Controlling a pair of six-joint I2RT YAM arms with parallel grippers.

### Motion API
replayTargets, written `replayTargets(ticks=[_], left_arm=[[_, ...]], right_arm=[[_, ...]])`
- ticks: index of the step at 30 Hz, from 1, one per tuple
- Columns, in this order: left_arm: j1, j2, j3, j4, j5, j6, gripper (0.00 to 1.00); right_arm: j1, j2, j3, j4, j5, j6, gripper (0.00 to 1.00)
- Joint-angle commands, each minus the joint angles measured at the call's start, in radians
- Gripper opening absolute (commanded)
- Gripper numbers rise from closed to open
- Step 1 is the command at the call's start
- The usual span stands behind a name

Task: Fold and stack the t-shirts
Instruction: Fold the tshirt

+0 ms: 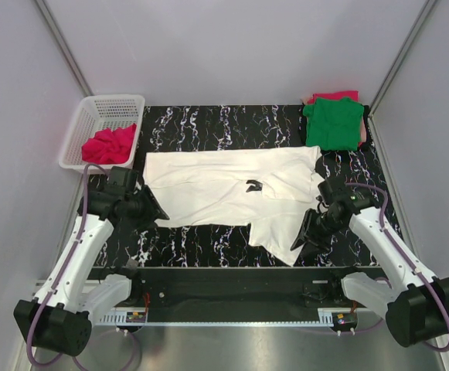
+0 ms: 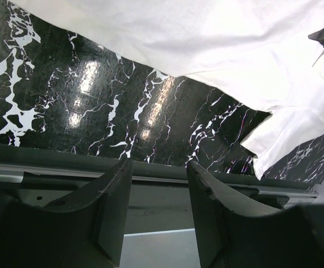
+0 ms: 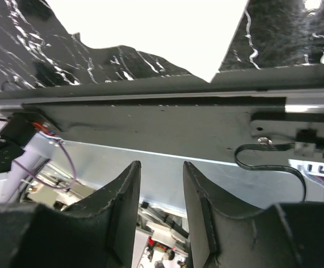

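We log the green t-shirt (image 1: 334, 124) folded at the counter's (image 1: 193, 124) far right corner, done. The white t-shirt (image 1: 224, 189) lies spread mid-counter, not yet folded. The pinkish-red t-shirt (image 1: 110, 144) waits crumpled in the basket (image 1: 93, 108). The left hand (image 2: 159, 164) and right hand (image 3: 162, 167) are parted and empty.

Soft matt cloth white t-shirt (image 1: 224, 185), glossy marbled table (image 1: 209, 124)

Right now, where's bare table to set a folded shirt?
Far strip of table between basket and green shirt, beyond the white shirt. Also the near strip left of its sleeve. Crowded: far-right corner, and by the right pincer.
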Motion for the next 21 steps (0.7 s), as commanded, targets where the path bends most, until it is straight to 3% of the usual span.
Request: replayTargets(ticks=[1, 5, 15, 21], left_arm=[[-0.005, -0.001, 0.066, -0.004, 0.036, 0.050, 0.49], [-0.005, -0.002, 0.066, -0.021, 0.003, 0.062, 0.49], [-0.005, -0.050, -0.011, -0.015, 0.006, 0.082, 0.49], [-0.005, -0.042, -0.011, -0.023, -0.041, 0.110, 0.50]], right_arm=[[0.007, -0.049, 0.001, 0.093, -0.050, 0.088, 0.43], [0.007, -0.067, 0.018, 0.087, 0.035, 0.093, 0.44], [0.007, -0.139, 0.045, 0.029, 0.057, 0.103, 0.44], [0.005, -0.196, -0.044, 0.007, 0.025, 0.110, 0.46]])
